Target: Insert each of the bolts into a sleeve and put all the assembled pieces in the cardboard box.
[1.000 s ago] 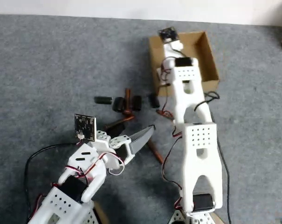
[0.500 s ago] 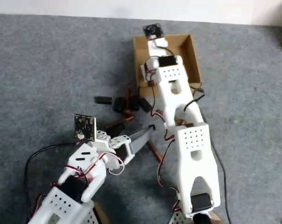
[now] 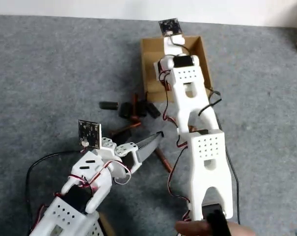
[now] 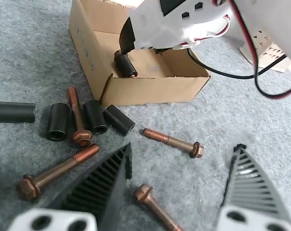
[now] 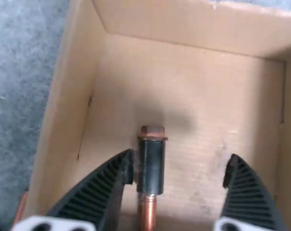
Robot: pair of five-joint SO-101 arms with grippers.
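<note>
The cardboard box [image 5: 121, 86] lies under my right gripper [image 5: 176, 175], which hangs open inside it. On the box floor lies an assembled piece [image 5: 150, 161], a copper bolt in a black sleeve, close beside one finger [image 5: 104, 187]. The box [image 3: 150, 69] sits at the far middle of the table with the right arm [image 3: 187, 83] over it. My left gripper [image 4: 183, 154] stands open and holds nothing, just above loose copper bolts [image 4: 171, 140] [image 4: 58, 171] [image 4: 155, 207]. Black sleeves [image 4: 58, 121] [image 4: 94, 116] [image 4: 119, 119] and another bolt [image 4: 77, 113] lie by the box [image 4: 145, 91].
A longer black sleeve [image 4: 10, 111] lies apart from the cluster, seen as the sleeve [image 3: 109, 105] left of the pile. The grey carpet [image 3: 50, 64] around it is open floor. Red and black cables [image 3: 175, 147] trail beside the right arm.
The cardboard box has slid to the left together with the right arm over it; the arm then shifted slightly right. The left arm has not moved.
</note>
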